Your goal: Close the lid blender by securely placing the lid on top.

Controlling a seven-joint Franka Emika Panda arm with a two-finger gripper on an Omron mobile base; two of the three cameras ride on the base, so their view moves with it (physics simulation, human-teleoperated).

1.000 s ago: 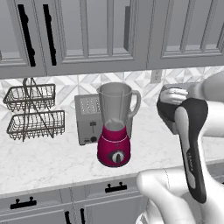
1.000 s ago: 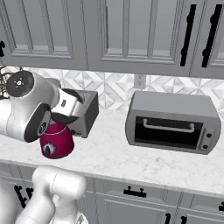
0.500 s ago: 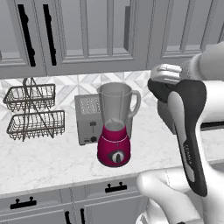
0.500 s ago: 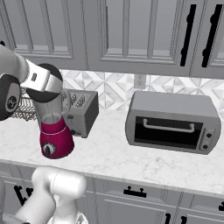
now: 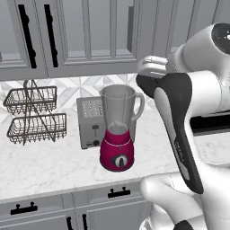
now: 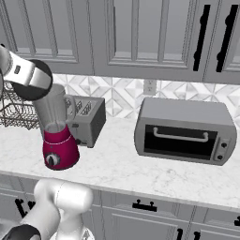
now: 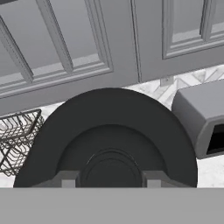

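Blender (image 5: 118, 130) upright on the counter (image 5: 49, 166), long axis vertical, mouth open, handle toward 3 o'clock. Gripper (image 7: 108, 179) clamps the lid (image 7: 107, 140) between its tips. Since 0.5 s ago the arm has risen higher.

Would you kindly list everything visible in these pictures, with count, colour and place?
blender: one, clear grey jar on magenta base, on the counter, mouth open.
lid: one, black, held between the fingers in the hand view.
toaster: one, grey, behind and beside the blender.
wire basket rack: one, dark, two tiers, left end of the counter.
toaster oven: one, grey, right of the blender.
wall outlet: one, pale, on the backsplash.
counter: one, white marble.
upper cabinets: grey, dark handles.
lower drawers: grey, dark handles.
arm: white with dark joints, right of the blender.
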